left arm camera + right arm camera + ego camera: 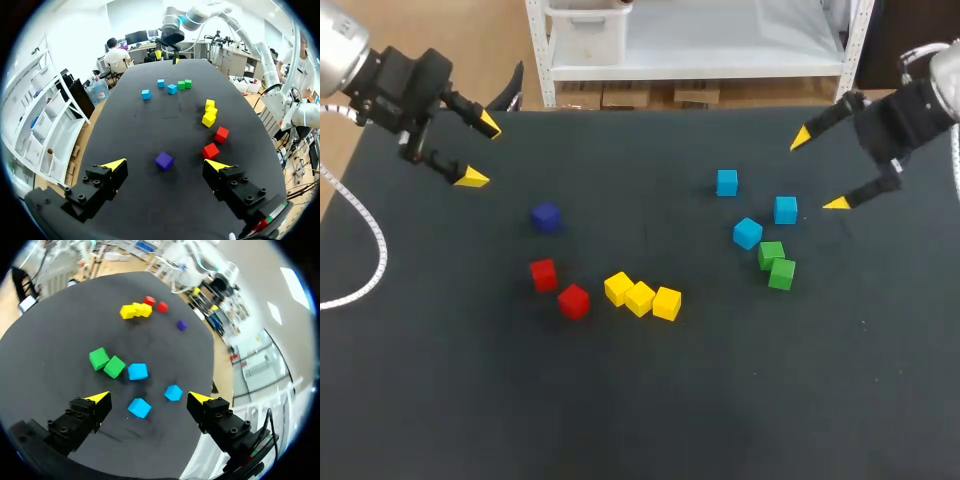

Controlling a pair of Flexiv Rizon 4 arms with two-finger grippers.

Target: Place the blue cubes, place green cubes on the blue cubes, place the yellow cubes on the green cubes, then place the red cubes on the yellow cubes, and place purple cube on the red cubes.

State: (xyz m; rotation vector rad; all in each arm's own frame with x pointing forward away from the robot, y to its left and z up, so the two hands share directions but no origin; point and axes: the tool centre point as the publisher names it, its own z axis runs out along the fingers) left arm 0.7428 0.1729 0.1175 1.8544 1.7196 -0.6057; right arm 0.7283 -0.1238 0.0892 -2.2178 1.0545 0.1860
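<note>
Blue cubes [785,210] sit just beside our right tool [819,171], far from our left tool [481,152]. Both are spread apart and empty, so we pick the right.

The worktop [640,400] is a broad, flat surface covered in dark charcoal, matte material, marked with a few faint pale specks. It fills nearly all of the head view. Its far edge runs straight across, and its left edge slants away toward the near side. Light falls evenly from above, leaving only short, soft shadows on the surface.
</note>
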